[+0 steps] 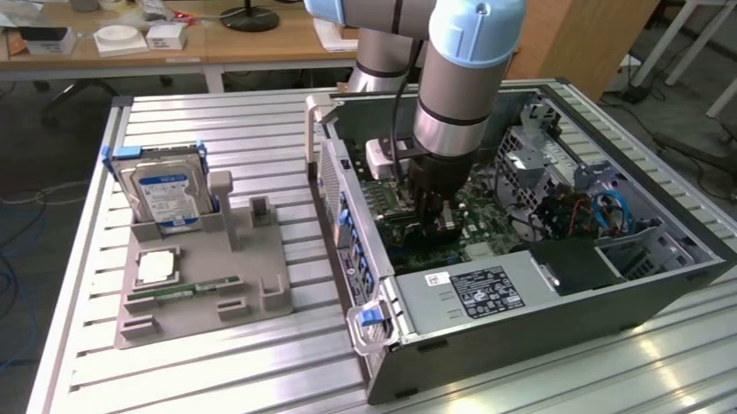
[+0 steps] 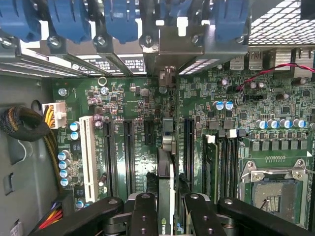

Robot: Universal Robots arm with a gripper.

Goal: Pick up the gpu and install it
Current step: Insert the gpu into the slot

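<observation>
I see the gpu (image 2: 166, 189) edge-on in the wrist view, a thin green card standing upright over the motherboard (image 2: 133, 105). Its silver end bracket (image 2: 167, 46) reaches the rear slot openings of the case. My gripper (image 2: 169, 219) is shut on the card, with a black finger (image 2: 143, 216) on each side of it. In the exterior view the gripper (image 1: 441, 211) is deep inside the open computer case (image 1: 381, 285), just above the board. There the arm and fingers hide most of the card.
Black expansion slots (image 2: 110, 157) lie beside the card; memory slots (image 2: 221, 162) and the CPU socket (image 2: 275, 194) are on the other side. Blue latches (image 2: 118, 19) line the rear. Outside, a grey fixture (image 1: 196, 302) holds a hard drive (image 1: 167, 194) and memory stick (image 1: 185, 289).
</observation>
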